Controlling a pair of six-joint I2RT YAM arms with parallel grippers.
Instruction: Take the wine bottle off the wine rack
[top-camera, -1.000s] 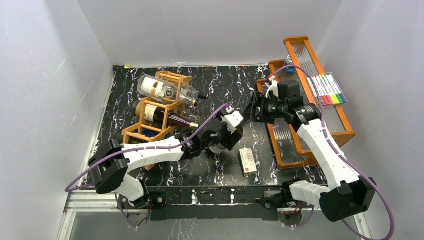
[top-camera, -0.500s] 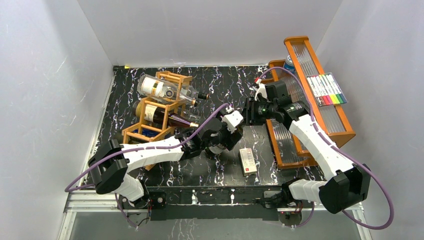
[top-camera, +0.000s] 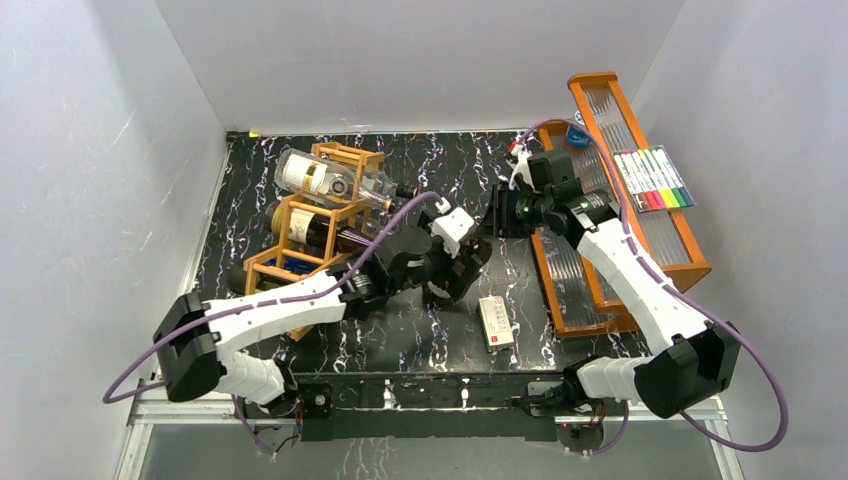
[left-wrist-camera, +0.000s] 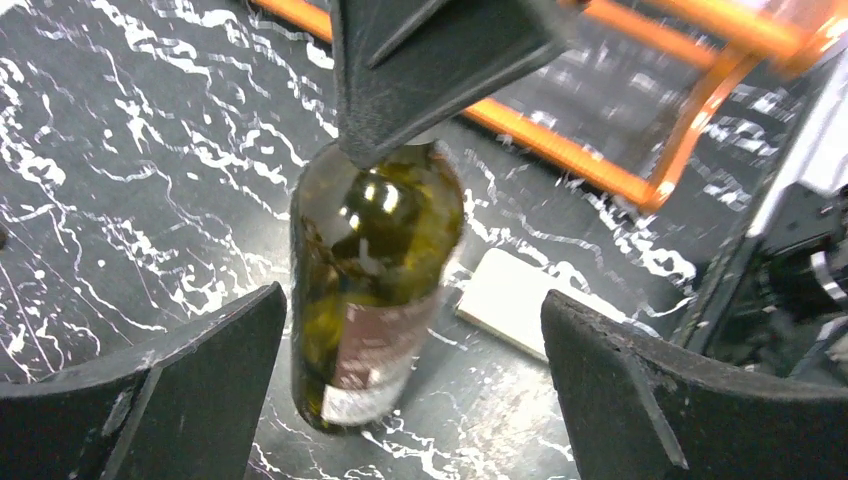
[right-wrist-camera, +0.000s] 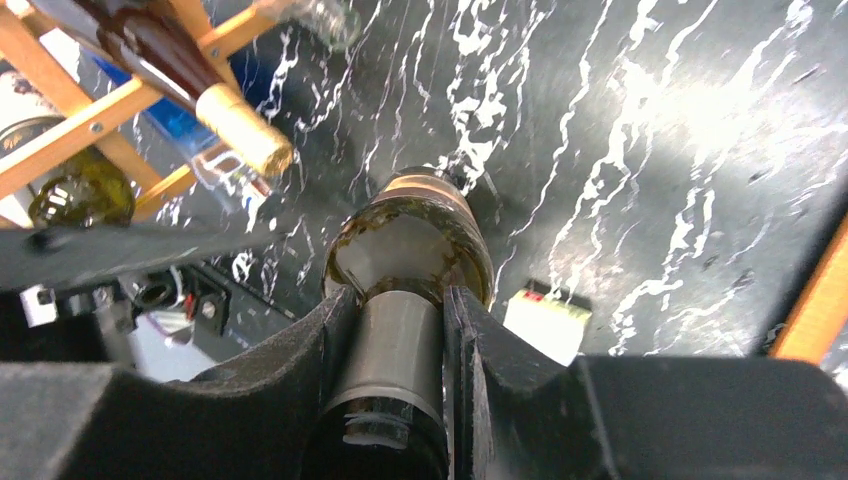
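Note:
The wine rack (top-camera: 318, 212), an orange-brown wooden lattice, stands at the back left and still holds a clear bottle (top-camera: 330, 180) and a dark bottle (top-camera: 335, 237). My right gripper (top-camera: 496, 212) is shut on the neck (right-wrist-camera: 400, 340) of a green wine bottle (left-wrist-camera: 375, 290), which hangs clear of the rack with its base close to the black marble table (top-camera: 400, 335). My left gripper (top-camera: 457, 275) is open, its fingers (left-wrist-camera: 180, 390) standing wide on both sides of the bottle's lower body without touching it. The rack also shows in the right wrist view (right-wrist-camera: 90, 120).
A white box (top-camera: 496, 322) lies on the table near the bottle's base. An orange-brown tiered tray (top-camera: 690, 262) with ribbed clear panels stands at the right and carries a marker set (top-camera: 655, 180). White walls enclose the table on three sides.
My right gripper has hardly moved but has closed on the bottle. My left gripper has risen a little.

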